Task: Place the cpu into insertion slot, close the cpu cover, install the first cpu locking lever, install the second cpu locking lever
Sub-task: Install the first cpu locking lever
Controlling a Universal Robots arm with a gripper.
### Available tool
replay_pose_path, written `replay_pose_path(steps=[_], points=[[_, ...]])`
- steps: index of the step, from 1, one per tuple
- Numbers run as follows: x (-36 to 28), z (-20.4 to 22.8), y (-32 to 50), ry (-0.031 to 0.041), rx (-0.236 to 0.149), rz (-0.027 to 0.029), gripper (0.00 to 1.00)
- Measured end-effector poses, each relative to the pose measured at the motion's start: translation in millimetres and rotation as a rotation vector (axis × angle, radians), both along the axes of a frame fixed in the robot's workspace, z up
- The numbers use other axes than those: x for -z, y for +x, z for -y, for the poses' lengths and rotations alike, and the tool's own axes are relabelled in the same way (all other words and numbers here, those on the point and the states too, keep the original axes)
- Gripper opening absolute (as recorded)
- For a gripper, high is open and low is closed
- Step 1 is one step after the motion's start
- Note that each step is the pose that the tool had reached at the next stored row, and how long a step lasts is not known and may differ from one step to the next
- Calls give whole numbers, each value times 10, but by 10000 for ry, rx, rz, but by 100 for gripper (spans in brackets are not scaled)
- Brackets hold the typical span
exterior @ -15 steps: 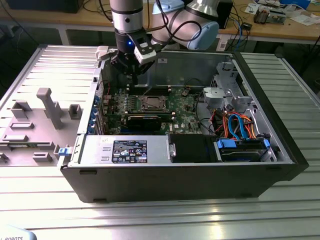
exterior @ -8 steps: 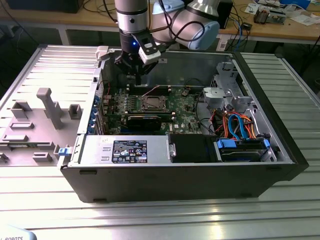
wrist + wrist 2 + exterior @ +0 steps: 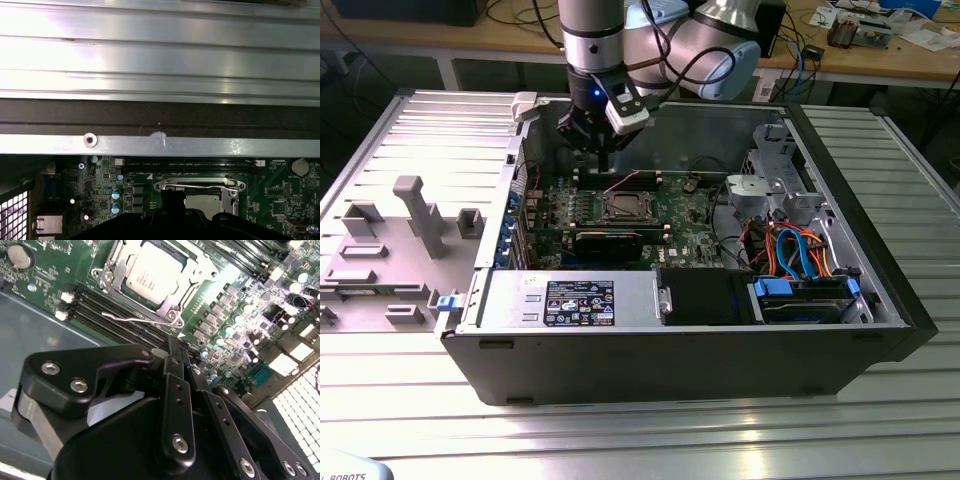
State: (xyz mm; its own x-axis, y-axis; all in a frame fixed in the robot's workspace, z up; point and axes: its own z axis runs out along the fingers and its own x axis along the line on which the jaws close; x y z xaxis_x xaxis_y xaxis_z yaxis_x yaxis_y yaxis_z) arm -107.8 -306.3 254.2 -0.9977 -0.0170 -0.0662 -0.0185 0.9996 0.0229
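Black and bulky, the pincer (image 3: 182, 357) fills the near part of the second wrist view, its two dark fingers (image 3: 176, 390) drawn together with nothing between them that we can see. Beyond the fingertips we see the green motherboard (image 3: 240, 315), and on it the cpu (image 3: 152, 274) lying flat in the insertion slot (image 3: 172, 315), its silvery-grey top facing up. The cpu cover (image 3: 197, 277) lies down around the chip, with the metal top showing through its square window. A thin wire locking lever (image 3: 127, 318) slants up from the socket's corner over the long black memory slots (image 3: 107, 315); it is not latched. A round coin battery (image 3: 19, 256) sits in a far corner of the board.

From the first wrist view we look along the board toward the case wall (image 3: 160, 145), a grey metal rail with a screw in it, and the socket (image 3: 200, 187) sits just ahead of the pincer's dark body.

On the exterior view we find the open computer case (image 3: 670, 360) lying on a ribbed metal tabletop (image 3: 620, 430). Our arm reaches down into it from above, the pincer (image 3: 603, 160) hanging near the case's far wall, just behind the socket (image 3: 625, 207) and above the board. Toward the exterior view's right, orange and blue cables (image 3: 790, 250) bundle beside the drive cage.
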Motion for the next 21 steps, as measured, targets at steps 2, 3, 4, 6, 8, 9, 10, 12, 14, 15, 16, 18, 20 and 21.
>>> replay_pose_path(steps=[2, 3, 4, 6, 8, 9, 10, 12, 14, 15, 16, 18, 20, 21], points=[[6, 0, 18, 3, 20, -6, 11], [8, 0, 31, 0, 36, -18, 11], [12, 0, 44, 0, 57, -35, 11], [29, 0, 81, 2, 156, -94, 11], [55, 0, 95, 3, 574, -96, 11], [60, 0, 99, 3, 633, -96, 11], [64, -1, 107, 2, 647, -97, 11], [82, -11, 135, 4, 645, -95, 11], [108, -15, 148, 0, 641, -95, 11], [136, -20, 156, -9, 636, -96, 11], [151, -24, 161, -13, 632, -96, 11], [189, -39, 183, -26, 552, -95, 11], [206, -53, 200, -28, 501, -94, 11], [214, -60, 209, -29, 485, -94, 11]])
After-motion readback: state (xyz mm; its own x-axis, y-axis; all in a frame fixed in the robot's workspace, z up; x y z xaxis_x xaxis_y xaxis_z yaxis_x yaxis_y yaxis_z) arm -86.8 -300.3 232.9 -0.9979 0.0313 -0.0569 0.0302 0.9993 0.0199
